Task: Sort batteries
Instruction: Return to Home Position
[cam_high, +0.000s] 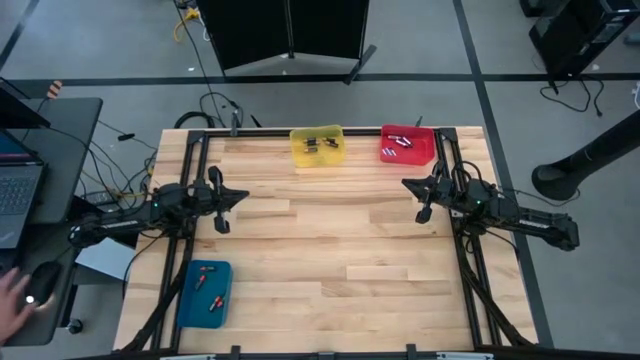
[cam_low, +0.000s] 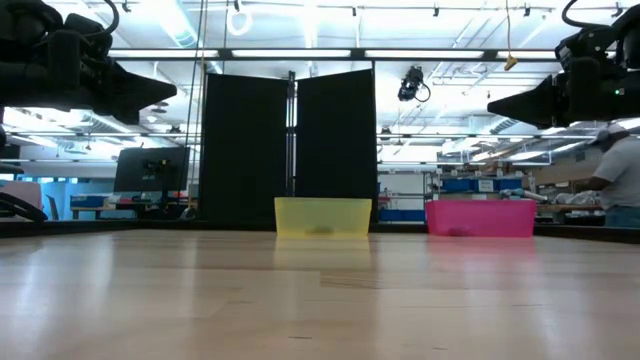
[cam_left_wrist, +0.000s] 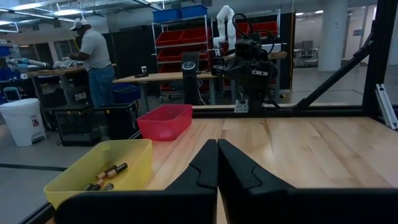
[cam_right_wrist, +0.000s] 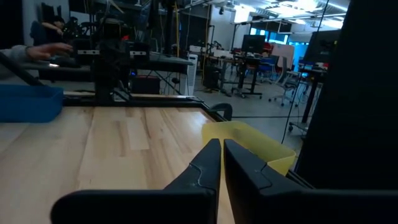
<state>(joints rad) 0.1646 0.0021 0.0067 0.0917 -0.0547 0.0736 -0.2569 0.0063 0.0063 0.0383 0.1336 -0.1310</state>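
Note:
The batteries lie in three plastic bins on the wooden table. Some lie in the yellow bin (cam_high: 317, 146) at the far edge (cam_left_wrist: 99, 171), some (cam_high: 403, 143) in the red bin (cam_high: 407, 145) to its right, and some (cam_high: 207, 285) in the blue bin (cam_high: 205, 293) at the near left. My left gripper (cam_high: 235, 197) hovers level over the table's left side, shut and holding nothing (cam_left_wrist: 217, 144). My right gripper (cam_high: 410, 187) hovers level over the right side, shut and holding nothing (cam_right_wrist: 221, 144). Both point toward the table's middle, well above the wood.
Black frame rails (cam_high: 190, 200) run along the table's left and right sides under the arms. A black folding screen (cam_low: 290, 150) stands behind the far edge. A person's hand (cam_high: 15, 295) rests at a desk left of the table. The wood between the arms is bare.

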